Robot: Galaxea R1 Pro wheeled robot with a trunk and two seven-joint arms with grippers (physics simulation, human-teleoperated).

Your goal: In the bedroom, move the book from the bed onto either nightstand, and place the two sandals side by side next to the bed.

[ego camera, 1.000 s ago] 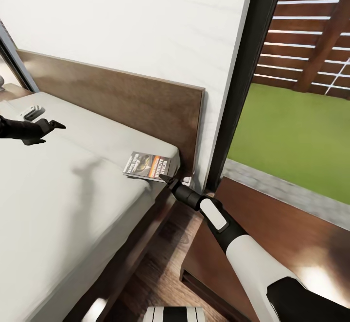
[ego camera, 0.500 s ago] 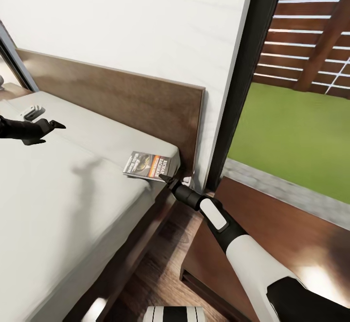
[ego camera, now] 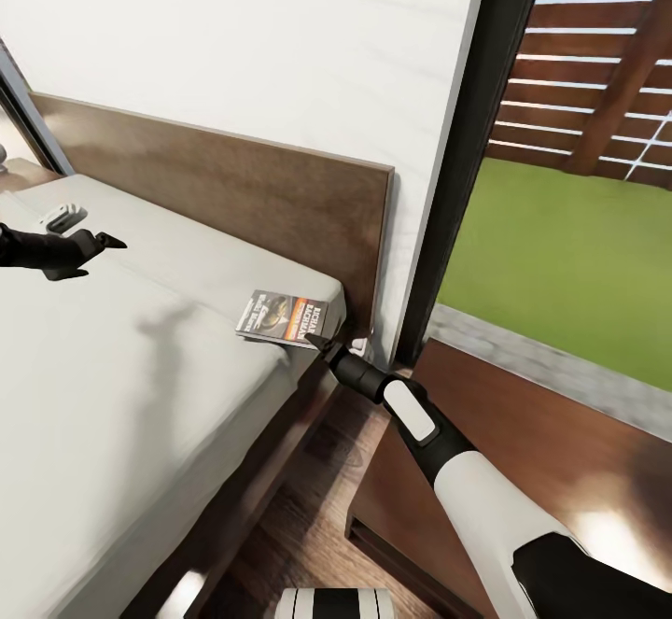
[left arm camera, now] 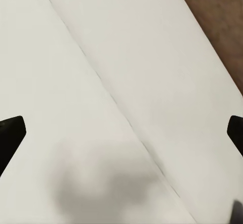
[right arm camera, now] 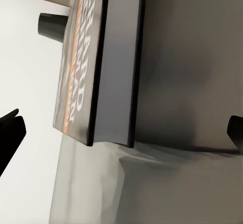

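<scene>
Book [ego camera: 287, 317]: thin paperback with a dark cover picture, orange band and white lettering; lies flat on the grey mattress at the corner of the bed [ego camera: 140, 395] nearest the headboard [ego camera: 243, 189], close to the mattress edge. In the right wrist view the book [right arm camera: 96, 67] is seen edge-on, its page block facing the camera, between the two finger tips but not touched by them.

Right gripper [ego camera: 322, 346]: at the bed's side, tip just beside the book's near corner; fingers spread wide, released, holding nothing.

Left gripper [ego camera: 98, 244]: hovers over the mattress, well apart from the book; in its wrist view the fingers stand far apart over bare grey mattress [left arm camera: 121, 82], released, empty.

Nightstand [ego camera: 523, 451]: dark brown, glossy top, beside the bed under the right arm.

Window [ego camera: 579, 180]: black frame, slatted brown fence and grass beyond.

Floor [ego camera: 308, 516]: wood planks between bed and nightstand.
</scene>
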